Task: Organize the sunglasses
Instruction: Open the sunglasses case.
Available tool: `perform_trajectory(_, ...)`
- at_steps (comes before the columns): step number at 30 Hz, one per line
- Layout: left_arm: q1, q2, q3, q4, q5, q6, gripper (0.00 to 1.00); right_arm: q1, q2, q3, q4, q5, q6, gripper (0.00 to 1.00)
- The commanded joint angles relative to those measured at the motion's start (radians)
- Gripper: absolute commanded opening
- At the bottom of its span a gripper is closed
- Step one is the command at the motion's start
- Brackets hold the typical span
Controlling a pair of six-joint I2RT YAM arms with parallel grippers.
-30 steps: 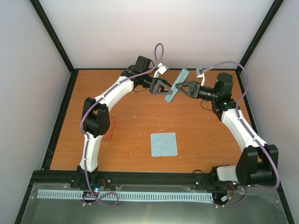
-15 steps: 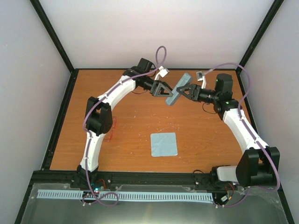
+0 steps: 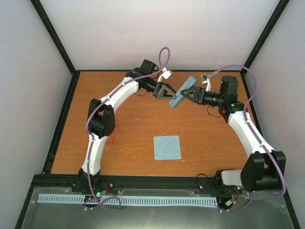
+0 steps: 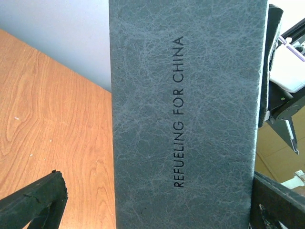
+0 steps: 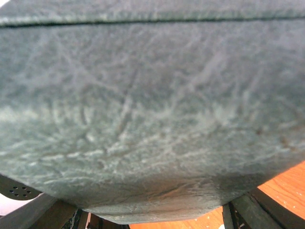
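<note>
The grey-blue oblong case [image 3: 182,91] hangs in the air over the back middle of the table, between both grippers. My right gripper [image 3: 188,93] is shut on it from the right; the case [image 5: 152,109] fills the right wrist view. My left gripper [image 3: 171,94] is open around its other side. In the left wrist view the case [image 4: 186,119] reads "REFUELING FOR CHINA", and the left finger [image 4: 43,198] stands apart from its edge. The red-pink sunglasses [image 3: 116,128] lie on the table at the left, mostly hidden behind my left arm.
A flat light blue square cloth [image 3: 167,147] lies on the orange table [image 3: 143,119] near the front middle. White walls and a black frame enclose the table on three sides. Purple cables loop above both wrists.
My right gripper and the case have shifted slightly down in the top view. My left arm has hardly moved.
</note>
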Motion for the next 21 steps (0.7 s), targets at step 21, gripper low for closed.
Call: perform_trajectory(21, 0.106, 0.123, 0.126, -0.014, -0.346, 0.074, 0.99, 0.019, -0.109, 0.092, -0.189, -0.237, -0.149, 0.03)
